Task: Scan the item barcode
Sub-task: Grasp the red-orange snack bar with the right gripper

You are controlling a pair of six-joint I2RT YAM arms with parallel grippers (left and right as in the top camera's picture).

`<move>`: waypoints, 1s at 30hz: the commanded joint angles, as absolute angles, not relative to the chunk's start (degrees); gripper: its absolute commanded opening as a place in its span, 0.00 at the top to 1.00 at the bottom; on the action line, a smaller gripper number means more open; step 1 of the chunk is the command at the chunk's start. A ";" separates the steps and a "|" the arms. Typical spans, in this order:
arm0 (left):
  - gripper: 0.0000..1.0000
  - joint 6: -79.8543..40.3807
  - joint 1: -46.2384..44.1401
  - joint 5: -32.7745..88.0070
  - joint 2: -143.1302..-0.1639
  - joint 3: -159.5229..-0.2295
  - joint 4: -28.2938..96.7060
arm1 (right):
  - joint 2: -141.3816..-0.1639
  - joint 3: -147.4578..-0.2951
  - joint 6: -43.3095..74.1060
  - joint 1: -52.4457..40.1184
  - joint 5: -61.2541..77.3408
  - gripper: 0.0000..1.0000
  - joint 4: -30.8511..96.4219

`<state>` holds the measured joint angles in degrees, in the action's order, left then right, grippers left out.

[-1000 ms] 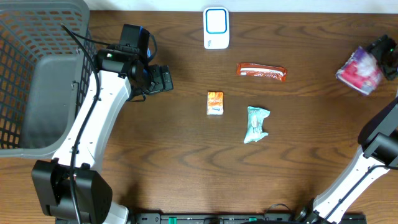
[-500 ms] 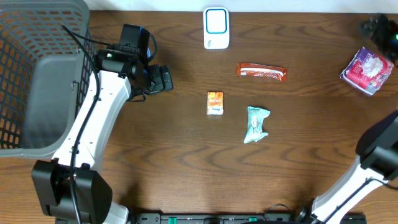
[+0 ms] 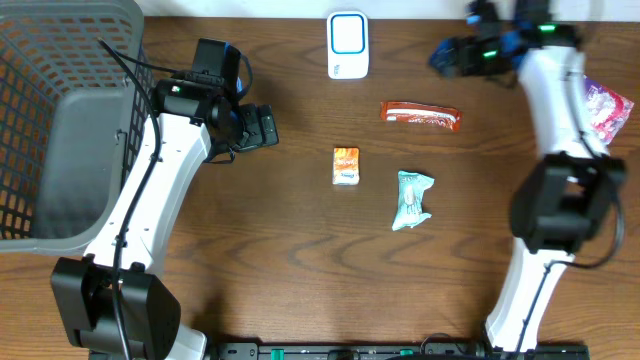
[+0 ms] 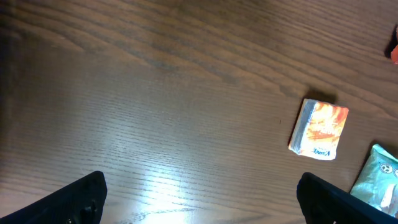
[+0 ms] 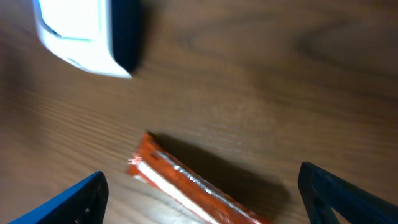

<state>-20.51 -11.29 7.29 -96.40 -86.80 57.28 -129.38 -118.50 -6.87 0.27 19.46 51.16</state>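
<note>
You have a dark wooden table (image 3: 300, 260) with a grey mesh basket (image 3: 25, 120) on its far left edge, and nothing is in either gripper, so I judge the task to be at the reach for a next item, one having just been set down at the right: an item has to be picked before any barcode can be shown. The left gripper (image 3: 262, 128) hangs just right of the basket with its jaws spread wide. Its wrist view shows both fingertips at the picture's edges and only bare wood between them. The right gripper (image 3: 450, 52) sits at the back of the table, between the white scanner (image 3: 348, 45) and a pink packet (image 3: 605, 105) near the right edge. Its wrist view is blurred, but its fingers (image 5: 81, 199) stand far apart with nothing clamped. That view looks down on the red bar (image 5: 193, 186), which lies flat on the wood just right of and in front of the scanner (image 5: 81, 37), apart from it. Overhead, the red bar (image 3: 421, 116) is the item nearest this gripper, so I take it as the one to scan. A teal packet (image 3: 411, 199) and a small orange box (image 3: 345, 165) lie mid-table, well clear of both grippers. Your next move calls for lining the open jaws across the bar's narrow width, lowering until the fingertips straddle it, and closing gently on the thin wrapper. I cannot tell which face carries the barcode, so expect to turn the bar once lifted.
</note>
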 commanded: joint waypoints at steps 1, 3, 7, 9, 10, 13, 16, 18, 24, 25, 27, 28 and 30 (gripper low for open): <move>0.02 -19.55 -11.16 6.76 -96.66 -86.41 57.60 | -132.03 -118.39 -11.62 -3.46 2.33 0.08 51.48; 0.02 -19.55 -11.16 6.79 -96.66 -86.41 57.60 | -133.19 -118.39 -13.63 -6.00 -3.66 0.09 52.10; 0.02 -19.55 -11.16 6.76 -96.66 -86.41 57.60 | -133.88 -118.39 -17.93 -10.90 -15.22 0.10 52.58; 0.02 -19.55 -11.16 6.79 -96.66 -86.41 57.60 | -133.82 -118.39 -20.47 -13.39 -19.59 0.08 52.51; 0.02 -19.55 -11.16 6.79 -96.66 -86.41 57.60 | -133.82 -118.39 -21.87 -14.59 -21.54 0.08 52.53; 0.02 -19.55 -11.16 6.79 -96.66 -86.41 57.60 | -133.86 -118.39 -26.70 -17.45 -24.93 0.08 54.02; 0.02 -19.55 -11.16 6.79 -96.66 -86.41 57.60 | -133.91 -118.37 -30.74 -18.87 -23.62 0.09 58.15; 0.02 -19.55 -11.16 6.79 -96.66 -86.41 57.60 | -134.19 -118.21 -30.92 -19.07 -23.64 0.12 59.92; 0.02 -19.55 -11.16 6.79 -96.66 -86.41 57.60 | -134.32 -113.32 -30.48 -19.07 -24.99 0.16 60.42; 0.02 -19.55 -11.16 6.79 -96.66 -86.41 57.60 | -134.32 -112.29 -30.50 -19.07 -25.47 0.16 60.18; 0.02 -19.55 -11.16 6.79 -96.66 -86.41 57.60 | -134.32 -110.48 -30.50 -19.11 -26.17 0.16 59.18; 0.02 -19.55 -11.16 6.79 -96.66 -86.41 57.63 | -134.32 -109.73 -30.48 -19.14 -26.48 0.16 58.39; 0.02 -19.55 -11.16 6.79 -96.66 -86.41 57.60 | -134.32 -107.94 -30.50 -19.18 -26.48 0.16 56.10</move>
